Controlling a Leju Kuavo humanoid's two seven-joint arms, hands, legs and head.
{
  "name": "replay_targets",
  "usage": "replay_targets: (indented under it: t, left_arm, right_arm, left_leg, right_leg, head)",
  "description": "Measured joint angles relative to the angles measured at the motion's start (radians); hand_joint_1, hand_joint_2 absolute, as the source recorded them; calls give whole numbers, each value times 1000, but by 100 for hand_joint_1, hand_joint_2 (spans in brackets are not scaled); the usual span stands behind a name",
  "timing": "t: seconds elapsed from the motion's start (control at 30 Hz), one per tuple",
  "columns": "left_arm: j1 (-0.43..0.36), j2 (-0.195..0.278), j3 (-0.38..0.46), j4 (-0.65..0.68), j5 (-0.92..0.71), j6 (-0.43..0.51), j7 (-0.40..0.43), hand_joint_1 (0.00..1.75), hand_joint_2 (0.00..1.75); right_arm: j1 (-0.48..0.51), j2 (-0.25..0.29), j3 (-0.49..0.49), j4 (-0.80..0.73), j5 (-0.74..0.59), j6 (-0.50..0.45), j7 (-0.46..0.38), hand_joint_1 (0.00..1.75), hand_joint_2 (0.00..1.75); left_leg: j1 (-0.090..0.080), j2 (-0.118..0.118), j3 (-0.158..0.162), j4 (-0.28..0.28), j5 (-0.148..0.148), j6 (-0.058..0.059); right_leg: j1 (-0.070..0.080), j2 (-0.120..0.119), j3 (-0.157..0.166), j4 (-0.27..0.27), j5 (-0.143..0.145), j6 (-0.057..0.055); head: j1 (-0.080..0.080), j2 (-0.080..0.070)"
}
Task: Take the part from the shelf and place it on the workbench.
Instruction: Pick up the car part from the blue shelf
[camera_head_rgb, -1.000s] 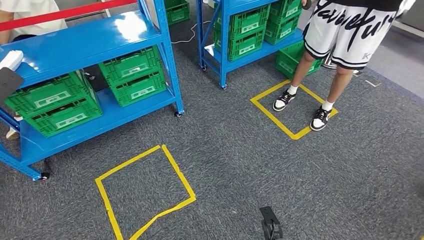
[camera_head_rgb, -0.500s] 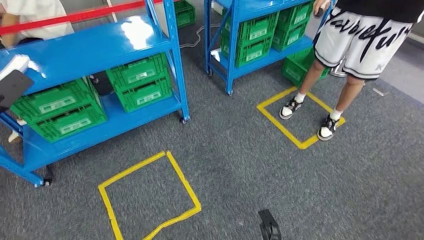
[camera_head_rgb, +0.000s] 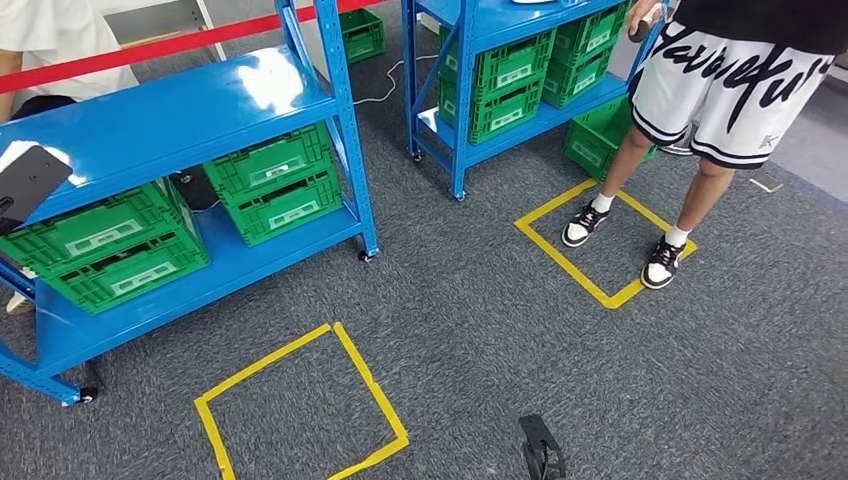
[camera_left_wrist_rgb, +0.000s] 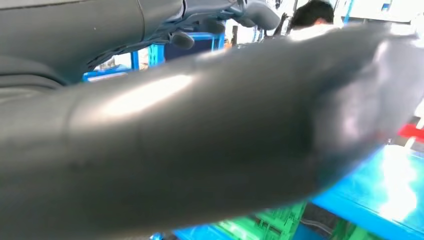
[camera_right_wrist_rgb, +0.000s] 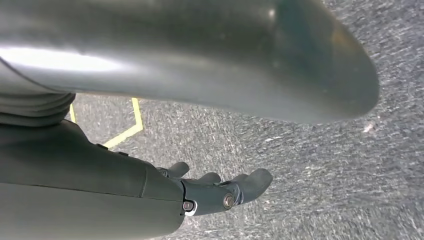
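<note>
Both hands look empty: right hand (camera_right_wrist_rgb: 220, 190) fingers apart above carpet (camera_right_wrist_rgb: 320, 165); left hand (camera_left_wrist_rgb: 250, 12) unclear.

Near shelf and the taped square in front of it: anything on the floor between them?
No. In the head view, just bare grey carpet separates the shelf from the square.

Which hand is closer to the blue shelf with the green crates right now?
Left. The left hand is close to the blue shelf, with green crates just beyond it. The right hand hangs over grey carpet near yellow tape.
</note>
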Motion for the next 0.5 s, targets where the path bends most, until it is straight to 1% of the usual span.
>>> replay_targets:
  t: [0.03, 0.07, 0.1, 0.13, 0.17, 0.2, 0.23, 0.27, 0.3, 0.33, 0.37, 0.4, 0.43, 0.47, 0.5]
  left_arm:
    - [-1, 0, 0, -1, 0, -2, 0, 0, 0]
    - [-2, 0, -1, -3, 0, -4, 0, 0, 0]
    - [-4, 0, -1, -5, 0, -4, 0, 0, 0]
    - [-7, 0, -2, -7, 1, -4, 0, 0, 0]
    - [-10, -1, -4, -8, 2, -4, 0, 0, 0]
    - [-11, -1, -6, -8, 4, -4, -1, 0, 0]
    - [-11, -1, -7, -8, 6, -4, -1, 0, 0]
    - [-8, -1, -8, -7, 8, -4, -2, 0, 0]
    - [-5, 0, -9, -7, 9, -4, -2, 0, 0]
    - [-2, 0, -10, -7, 10, -4, -3, 0, 0]
    - [-1, 2, -11, -7, 11, -4, -3, 0, 0]
    - [-1, 2, -12, -7, 11, -4, -4, 0, 0]
    - [-1, 3, -13, -7, 12, -4, -5, 0, 0]
    - [-2, 4, -14, -6, 13, -4, -5, 0, 0]
    - [-2, 6, -14, -6, 15, -4, -5, 0, 0]
  right_arm:
    - [-1, 0, 0, 0, -1, 0, 2, 0, 0]
    - [-2, 0, 0, 0, -1, -1, 3, 0, 0]
    - [-2, 0, 0, 0, -1, -1, 3, 0, 0]
    - [-2, 0, 0, 0, -1, 0, 2, 0, 0]
    - [-3, 1, 0, 0, 0, 0, 0, 0, 0]
    - [-3, 1, 0, 0, 0, 1, -2, 0, 0]
    - [-2, 2, 0, 0, 1, 1, -4, 0, 0]
    - [-2, 2, 0, 0, 2, 1, -5, 0, 0]
    - [-1, 2, 0, 0, 3, 1, -7, 0, 0]
    - [-1, 2, 0, 0, 4, 1, -8, 0, 0]
    - [0, 2, 0, 0, 4, 1, -9, 0, 0]
    - [0, 2, 0, 0, 5, 1, -9, 0, 0]
    - [1, 1, 0, 0, 5, 1, -9, 0, 0]
    - [0, 1, 0, 0, 6, 1, -10, 0, 0]
    - [0, 1, 0, 0, 6, 1, -10, 0, 0]
  left_leg:
    - [-2, 0, 3, -2, -4, 7]
    - [-1, -1, 11, -3, -4, 14]
    - [0, -2, 18, -6, -5, 22]
    - [1, -2, 27, -9, -9, 29]
    - [2, -3, 36, -12, -14, 35]
    - [0, -3, 43, -13, -21, 40]
    - [-1, -4, 50, -13, -29, 43]
    - [-3, -5, 57, -12, -38, 44]
    - [-4, -6, 67, -12, -47, 44]
    - [-5, -7, 77, -11, -56, 43]
    - [-5, -8, 90, -10, -66, 42]
    - [-5, -8, 102, -10, -77, 39]
    - [-6, -8, 114, -9, -88, 35]
    - [-8, -9, 123, -9, -97, 30]
    - [-9, -10, 130, -10, -103, 24]
  right_leg:
    - [1, 1, 6, 3, -3, 7]
    - [1, 0, 4, 9, -3, 12]
    - [0, -1, -4, 30, 0, 16]
    - [0, -4, -24, 63, 2, 19]
    - [-1, -6, -57, 115, -4, 22]
    - [-1, -8, -98, 177, -18, 26]
    - [-1, -8, -142, 234, -41, 29]
    - [-1, -8, -180, 274, -62, 31]
    - [-1, -8, -205, 287, -69, 31]
    - [-1, -8, -212, 267, -55, 30]
    - [0, -9, -203, 215, -17, 28]
    - [0, -9, -182, 143, 36, 23]
    - [3, -9, -163, 80, 74, 19]
    - [6, -10, -147, 33, 96, 14]
    - [8, -10, -137, 10, 106, 8]
  head:
    - [-1, 0]
    - [-1, 0]
    - [0, 0]
    - [1, 0]
    - [2, 0]
    - [4, 0]
    - [5, 0]
    - [6, 0]
    - [6, 0]
    - [7, 0]
    - [7, 0]
    - [7, 0]
    - [7, 0]
    - [6, 0]
    - [6, 0]
